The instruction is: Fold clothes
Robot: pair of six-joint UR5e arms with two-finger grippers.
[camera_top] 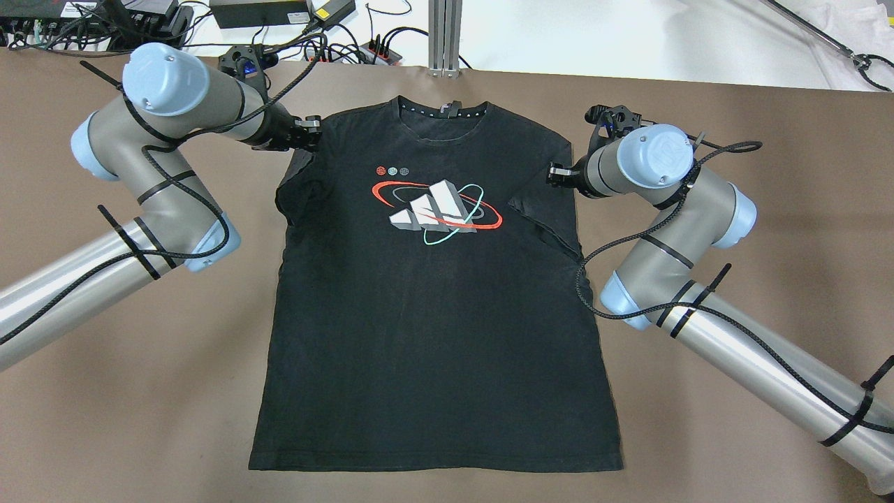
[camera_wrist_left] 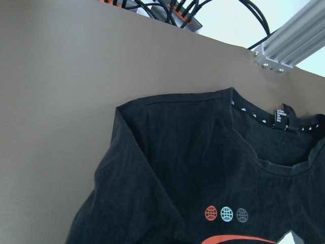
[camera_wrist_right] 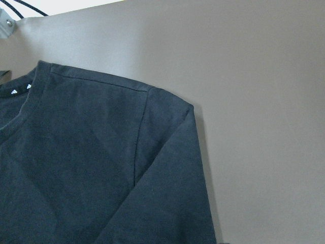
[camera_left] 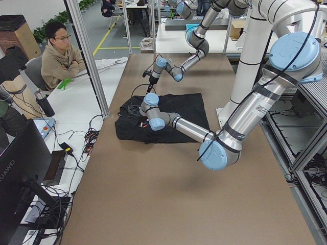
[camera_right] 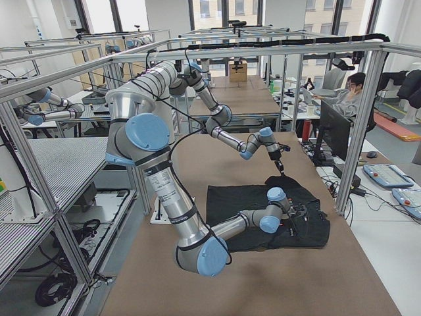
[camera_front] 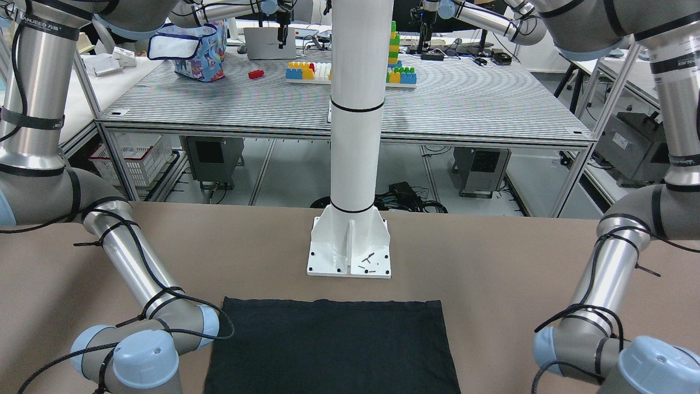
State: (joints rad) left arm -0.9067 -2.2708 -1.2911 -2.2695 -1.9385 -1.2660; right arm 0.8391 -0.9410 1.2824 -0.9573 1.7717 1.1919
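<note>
The clothes are one black T-shirt (camera_top: 433,314) with a red, white and teal print on the chest. It lies flat and face up on the brown table (camera_top: 733,209), collar toward the far edge, with the right sleeve tucked inward and the left one lifted. My left gripper (camera_top: 312,134) holds up the shirt's left sleeve, and my right gripper (camera_top: 554,175) hovers at its right shoulder. Both are visible in the overhead view; the left is shut, but I cannot tell whether the right is open or shut. The left wrist view shows the left shoulder and collar (camera_wrist_left: 274,119) with no fingers in frame. In the right wrist view the right shoulder (camera_wrist_right: 152,117) and part of the collar appear.
A white post on a base plate (camera_front: 350,251) stands beyond the shirt's hem. Cables and power boxes (camera_top: 279,21) line the table's far edge beside an aluminium upright (camera_top: 447,35). A person (camera_left: 61,56) sits off the far side. Bare table flanks the shirt.
</note>
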